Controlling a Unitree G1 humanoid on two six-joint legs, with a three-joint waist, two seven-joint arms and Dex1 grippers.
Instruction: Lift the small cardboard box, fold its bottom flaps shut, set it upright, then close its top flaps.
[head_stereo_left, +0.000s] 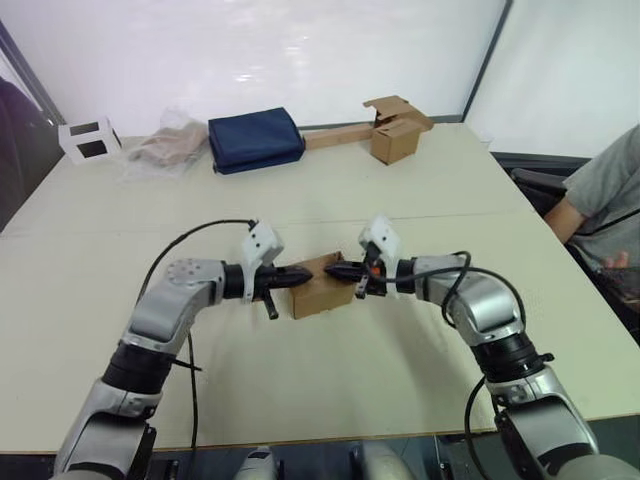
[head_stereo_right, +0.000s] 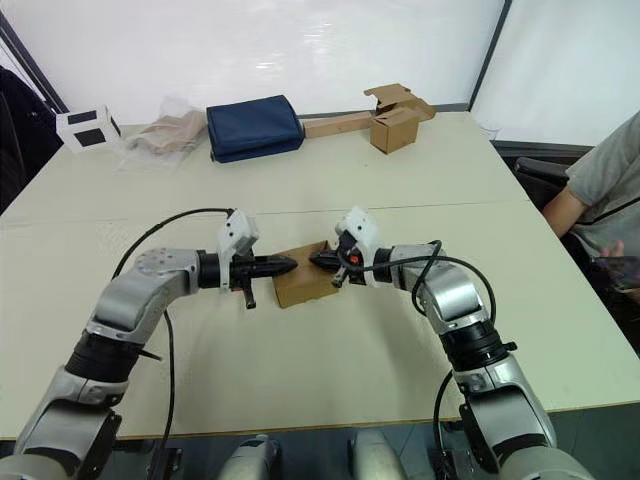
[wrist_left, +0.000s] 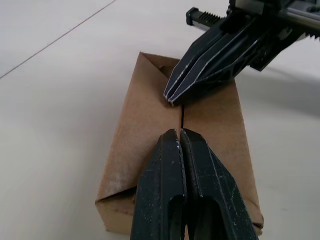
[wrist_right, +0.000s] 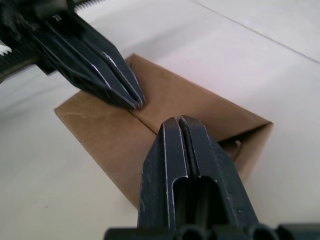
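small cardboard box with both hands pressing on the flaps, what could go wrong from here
1. The left hand and right hand, both shut, press the small cardboard box near the flap seam; once released, the flaps may spring open.
2. Their tips nearly meet and could collide.

Along the table's far edge sit a white cube, crumpled plastic, a navy bag and another brown box; a person sits right.

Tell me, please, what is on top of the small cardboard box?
Both shut claws, left claw and right claw, rest tip to tip over the seam of the small cardboard box, whose flaps are folded shut. Its inside is covered.
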